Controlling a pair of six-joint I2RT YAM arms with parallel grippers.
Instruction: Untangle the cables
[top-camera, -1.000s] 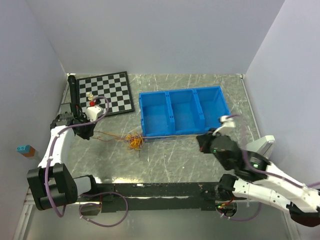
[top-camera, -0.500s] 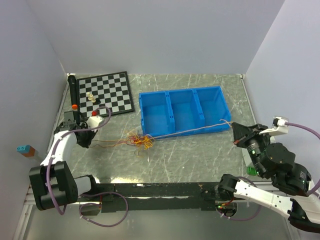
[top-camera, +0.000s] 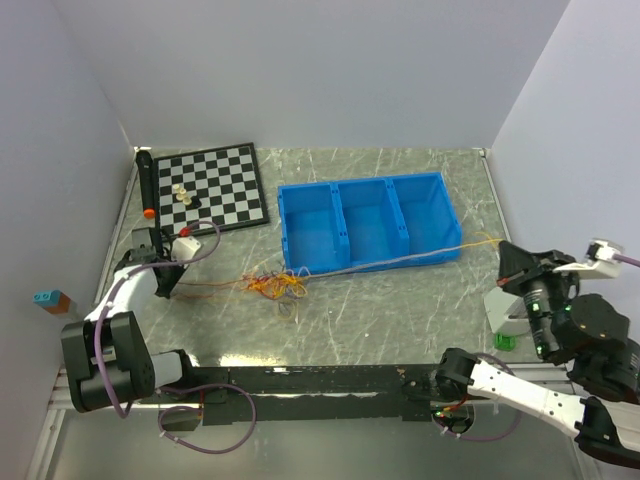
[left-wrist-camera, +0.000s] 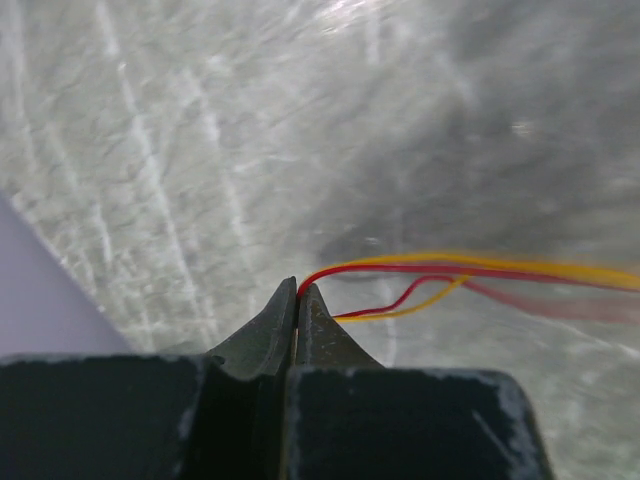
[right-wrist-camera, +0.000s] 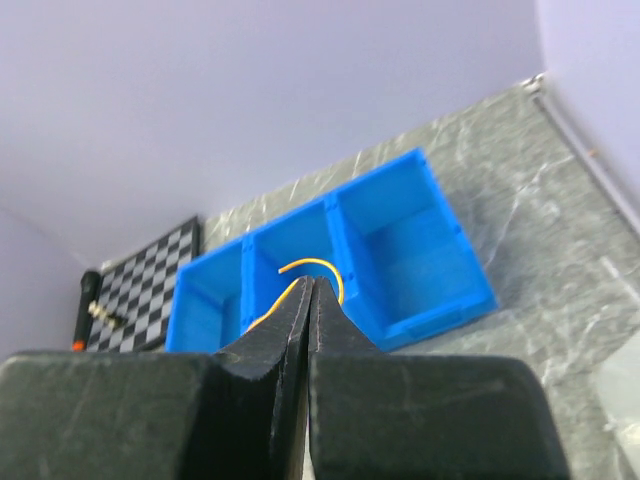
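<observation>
Across the table, the cables now stretch farther right.

At left gripper, cables vanish between the pinched tips, blur to its right, and are cut by the frame edge. At right gripper, orange strand drops behind the tips; fingers hide part of blue bin. From above, knot too small to trace.

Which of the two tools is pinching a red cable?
The left tool: a red cable and a yellow-orange cable leave its shut tips. The right tool shows only a yellow-orange cable.
</observation>
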